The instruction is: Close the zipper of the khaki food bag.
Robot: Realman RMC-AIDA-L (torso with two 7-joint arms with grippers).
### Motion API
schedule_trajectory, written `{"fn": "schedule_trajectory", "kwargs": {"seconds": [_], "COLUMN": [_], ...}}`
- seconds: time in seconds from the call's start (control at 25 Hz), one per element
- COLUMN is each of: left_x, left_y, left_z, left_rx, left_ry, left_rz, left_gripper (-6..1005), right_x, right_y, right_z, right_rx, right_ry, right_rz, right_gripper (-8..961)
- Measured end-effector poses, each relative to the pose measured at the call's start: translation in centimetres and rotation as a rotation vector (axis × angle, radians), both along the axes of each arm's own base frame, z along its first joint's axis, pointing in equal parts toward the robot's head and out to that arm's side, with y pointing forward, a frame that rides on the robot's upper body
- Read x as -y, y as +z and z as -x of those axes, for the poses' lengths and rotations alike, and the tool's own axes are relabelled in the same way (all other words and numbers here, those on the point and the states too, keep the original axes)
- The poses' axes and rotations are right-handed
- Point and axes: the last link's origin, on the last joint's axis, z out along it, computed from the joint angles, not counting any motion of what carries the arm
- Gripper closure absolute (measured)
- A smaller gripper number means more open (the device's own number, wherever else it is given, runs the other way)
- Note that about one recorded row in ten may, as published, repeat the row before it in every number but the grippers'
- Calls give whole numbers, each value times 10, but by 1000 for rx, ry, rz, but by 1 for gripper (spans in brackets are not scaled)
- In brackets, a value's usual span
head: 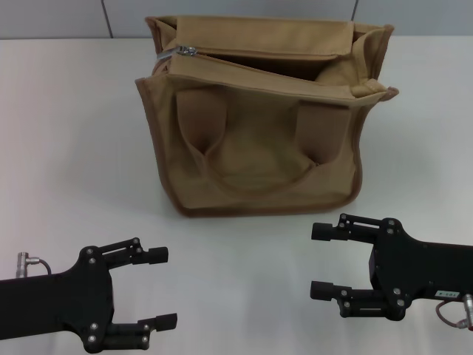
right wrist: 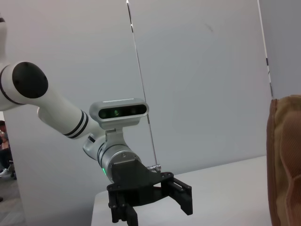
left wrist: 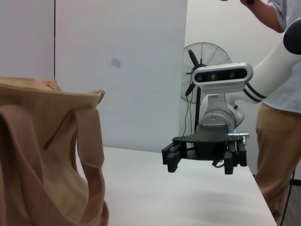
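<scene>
Only overhead, zipper (head: pixel 251 59) gapes open.

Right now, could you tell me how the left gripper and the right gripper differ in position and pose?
In the head view, the left gripper sits nearer the robot, farther from the khaki food bag; the right gripper sits farther forward, just before the bag's front right corner. The left gripper's fingers point right; the right gripper's point left, so the two face each other. Both are open, empty and touch nothing.

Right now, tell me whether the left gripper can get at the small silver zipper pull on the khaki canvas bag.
Probably yes: the open left gripper sits before the khaki canvas bag, and the small silver zipper pull lies exposed at the top's left end, nothing covering it.
</scene>
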Motion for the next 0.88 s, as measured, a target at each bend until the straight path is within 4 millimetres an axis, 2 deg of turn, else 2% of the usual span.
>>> {"fn": "schedule_trajectory", "kwargs": {"seconds": [0.48,0.72,0.8,0.88], "left_x": [-1,-32,-50,-70], "left_y": [2,24,27,24], "left_z": [3,14,19,20], "left_rx": [17,146,197,195], "left_ry": [41,264,382,456], "left_rz": [-57,-393,-508,-549], "left_gripper": [194,198,200,201], "right_x": [-1,1,2,3], "right_y": [-2,-5,-7,-7], "right_z": [3,4,4,3], "right_rx": [-14,-29,-42,-46], "right_ry": [-3,-12,-13,-12], "right_rz": [-4,4,-13,-22], "right_gripper": [206,208,209,210]}}
